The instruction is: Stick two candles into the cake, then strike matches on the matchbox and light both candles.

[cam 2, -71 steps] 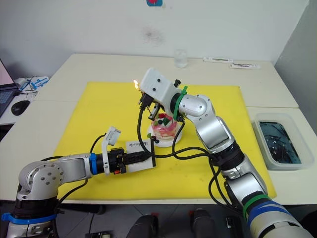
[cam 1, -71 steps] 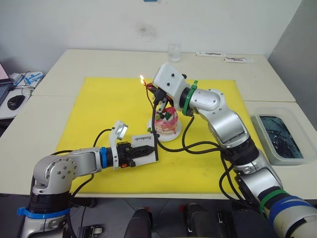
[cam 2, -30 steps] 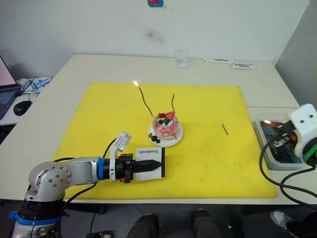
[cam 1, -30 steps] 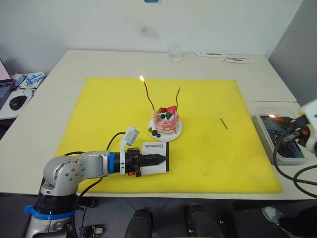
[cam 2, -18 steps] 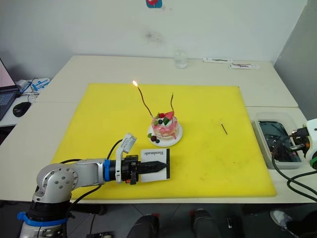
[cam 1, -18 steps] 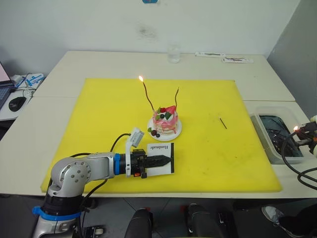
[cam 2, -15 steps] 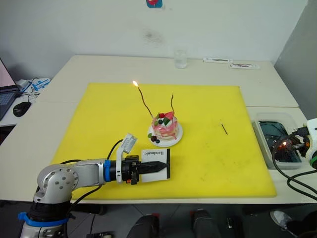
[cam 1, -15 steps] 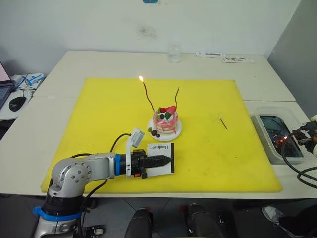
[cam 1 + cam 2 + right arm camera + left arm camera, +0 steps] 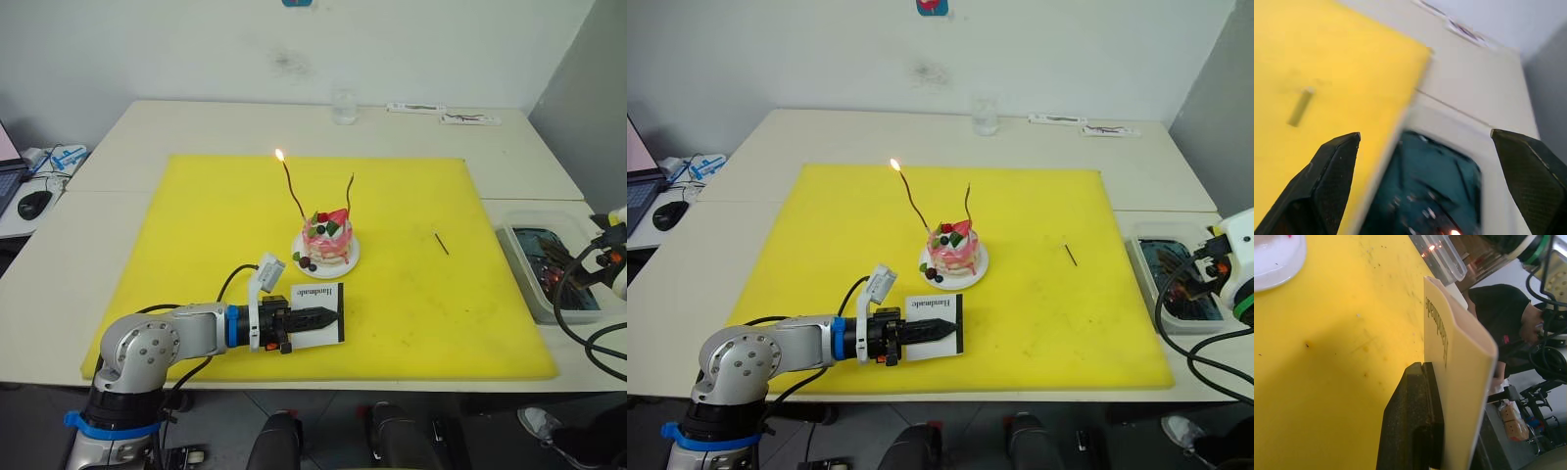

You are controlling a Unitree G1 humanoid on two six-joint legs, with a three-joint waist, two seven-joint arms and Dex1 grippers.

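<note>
I see the cake on its white plate near the middle of the yellow mat, with 2 candles planted in its top so they stand clear of the frosting. The dark red candle leans toward the mat's far left corner and carries a flame at its tip; the tan candle stands nearly upright and shows no flame, so by my reading half the lighting is left.

The matchbox sits between the cake and the mat's near edge, pinched on edge by my left tool. I judge it is held this way to keep the striking strip steady and reachable for a second strike. The left wrist view shows the black fingers closed on the white card. That arm lies low along the mat's near left side, forearm almost flat, tool pointing toward the right.

1 spare match lies loose on the mat toward its right edge, well apart from the cake.

My right tool hangs beyond the mat's right edge over the clear bin on the counter, fingers spread wide and holding nothing; a small glow shows in the bin. I take this as the spent match dropped there for safety. The right arm is drawn in toward the counter's near right corner.
</note>
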